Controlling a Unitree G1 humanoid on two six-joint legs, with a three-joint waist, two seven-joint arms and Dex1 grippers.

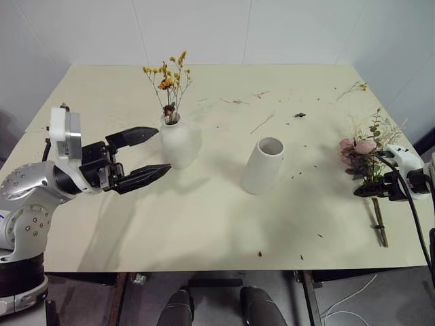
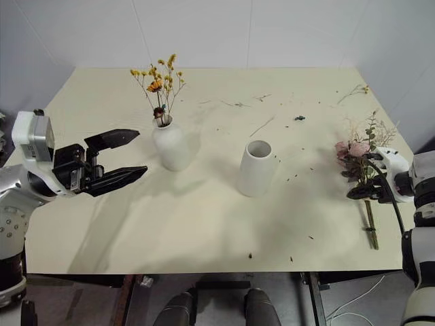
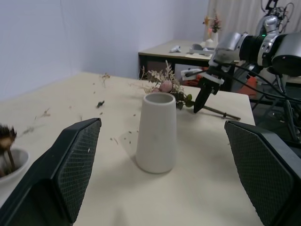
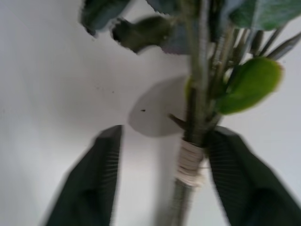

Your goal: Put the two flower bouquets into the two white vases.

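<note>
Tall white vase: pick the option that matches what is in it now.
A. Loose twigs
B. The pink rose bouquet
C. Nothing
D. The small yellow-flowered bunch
C: the tall white vase shows an open, bare mouth, while the small yellow-flowered bunch stands in the squat vase and the pink rose bouquet lies on the table.

Pale cream bench (image 1: 204, 224), squared off against white walls (image 1: 204, 27). Strewn all over with loose twig scraps (image 1: 262, 123) and dark crumbs of petal (image 1: 299, 115), thickest toward the far side. One stray sprig (image 1: 353, 87) out by the far right corner. Farther back, a second table (image 3: 188, 49) carrying small items, with a tiny vase of flowers (image 3: 214, 28) on it.
</note>
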